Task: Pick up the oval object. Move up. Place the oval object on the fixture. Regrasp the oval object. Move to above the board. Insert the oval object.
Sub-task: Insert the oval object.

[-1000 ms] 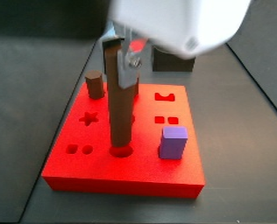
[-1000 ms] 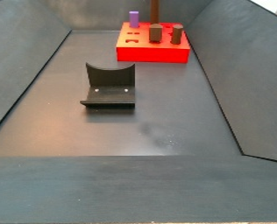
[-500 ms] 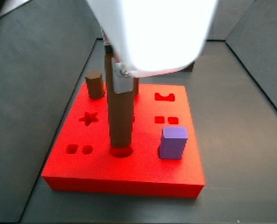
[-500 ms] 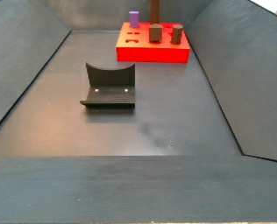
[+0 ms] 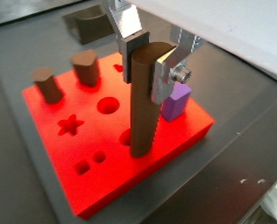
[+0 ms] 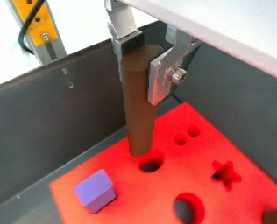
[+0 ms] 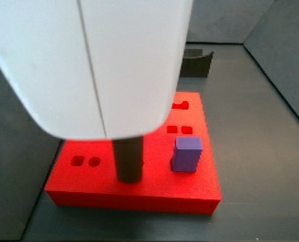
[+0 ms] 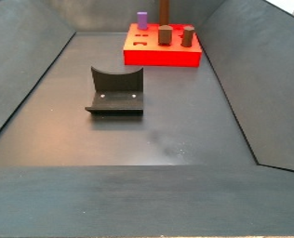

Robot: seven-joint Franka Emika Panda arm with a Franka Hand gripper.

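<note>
Currently: gripper [image 5: 152, 51] clamped on top of the oval object [image 5: 144, 105], plates flanking it | peg long, slender, dark brown, upright, lower end just outside a round hole of the board [image 5: 106, 188] beside the purple block [image 5: 180, 99] | arm poised above board | fixture [image 8: 116, 91] well apart on the floor.

Red board [image 5: 165, 140]; dark-brown oval object [image 5: 144, 101]; purple block [image 5: 177, 101]
</note>
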